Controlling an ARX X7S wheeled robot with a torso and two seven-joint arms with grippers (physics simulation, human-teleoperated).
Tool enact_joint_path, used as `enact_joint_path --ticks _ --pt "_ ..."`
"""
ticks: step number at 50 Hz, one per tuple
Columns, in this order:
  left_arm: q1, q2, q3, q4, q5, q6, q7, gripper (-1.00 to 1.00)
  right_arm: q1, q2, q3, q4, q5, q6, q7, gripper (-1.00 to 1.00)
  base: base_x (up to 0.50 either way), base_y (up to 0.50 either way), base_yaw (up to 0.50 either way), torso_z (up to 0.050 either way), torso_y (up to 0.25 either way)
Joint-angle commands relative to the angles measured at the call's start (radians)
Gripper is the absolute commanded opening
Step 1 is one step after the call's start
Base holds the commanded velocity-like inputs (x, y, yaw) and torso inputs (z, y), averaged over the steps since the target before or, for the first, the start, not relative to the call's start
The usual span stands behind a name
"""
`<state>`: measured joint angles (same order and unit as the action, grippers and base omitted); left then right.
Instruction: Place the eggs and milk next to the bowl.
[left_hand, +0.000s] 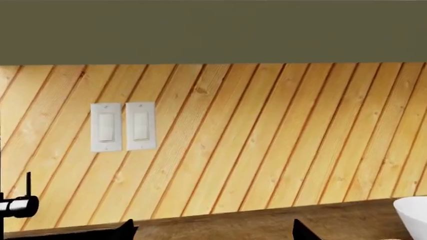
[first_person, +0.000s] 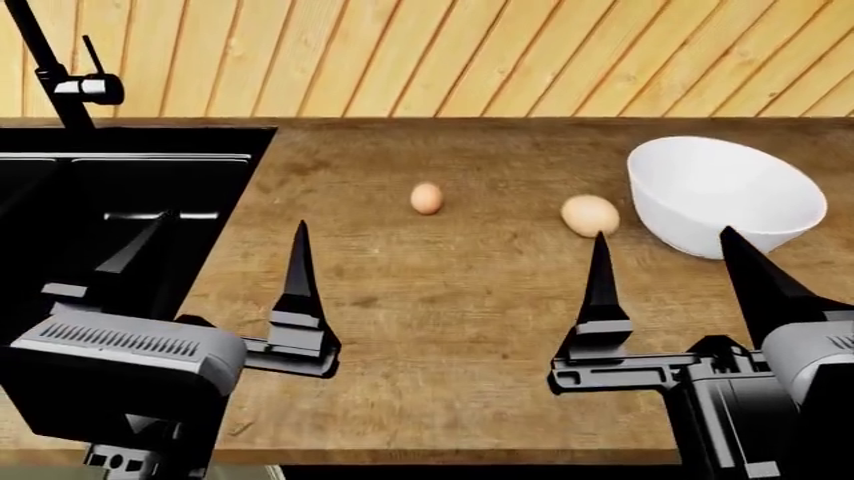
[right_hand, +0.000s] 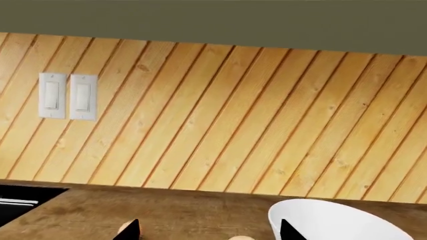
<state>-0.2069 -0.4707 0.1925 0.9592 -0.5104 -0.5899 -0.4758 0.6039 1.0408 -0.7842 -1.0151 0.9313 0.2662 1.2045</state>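
The white bowl (first_person: 721, 195) sits on the wooden counter at the right. The bigger egg (first_person: 589, 215) lies just left of the bowl, close to its side. The smaller egg (first_person: 426, 198) lies farther left, near the counter's middle. The milk carton is out of view. My left gripper (first_person: 220, 255) is open and empty above the counter's front, by the sink edge. My right gripper (first_person: 665, 262) is open and empty, in front of the bigger egg and the bowl. The right wrist view shows the bowl (right_hand: 340, 222) and the tops of both eggs (right_hand: 124, 229) at the frame's lower edge.
A black sink (first_person: 107, 210) fills the counter's left side, with a faucet (first_person: 60, 75) behind it. A wooden plank wall (first_person: 467, 50) with two light switches (left_hand: 123, 126) backs the counter. The bowl's rim (left_hand: 413, 215) shows in the left wrist view.
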Motion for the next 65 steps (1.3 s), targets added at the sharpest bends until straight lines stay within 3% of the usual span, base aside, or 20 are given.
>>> enact_joint_path --ticks 1,23,30,45,53,65 --pt "-0.007 -0.009 0.011 -0.002 -0.007 0.003 -0.013 1.00 0.005 0.001 -0.007 0.005 -0.002 -0.004 -0.001 1.00 0.29 0.00 0.00 0.000 0.000" --pt "-0.018 -0.011 0.038 -0.031 -0.008 0.012 -0.027 1.00 -0.005 0.000 -0.022 0.034 -0.021 -0.017 -0.021 1.00 0.24 0.00 0.00 0.000 0.000" --pt "-0.056 0.023 0.027 -0.056 -0.087 -0.044 -0.052 1.00 0.004 0.002 -0.020 0.033 -0.012 -0.017 -0.023 1.00 0.00 0.00 0.00 0.000 0.000" --pt "-0.448 0.141 -0.024 -0.240 -0.487 -0.401 -0.170 1.00 0.030 0.002 -0.021 0.021 0.010 0.004 -0.011 1.00 0.00 0.00 0.00 0.000 0.000" --pt "-0.554 0.152 0.116 -0.406 -0.364 -0.390 -0.082 1.00 0.024 0.005 -0.024 0.020 0.004 -0.003 -0.011 1.00 0.00 0.00 0.00 0.000 0.000" --pt "-0.600 0.183 0.256 -0.599 -0.216 -0.276 0.035 1.00 0.002 0.002 -0.029 0.042 -0.023 -0.036 -0.029 1.00 0.00 0.00 0.00 0.000 0.000"
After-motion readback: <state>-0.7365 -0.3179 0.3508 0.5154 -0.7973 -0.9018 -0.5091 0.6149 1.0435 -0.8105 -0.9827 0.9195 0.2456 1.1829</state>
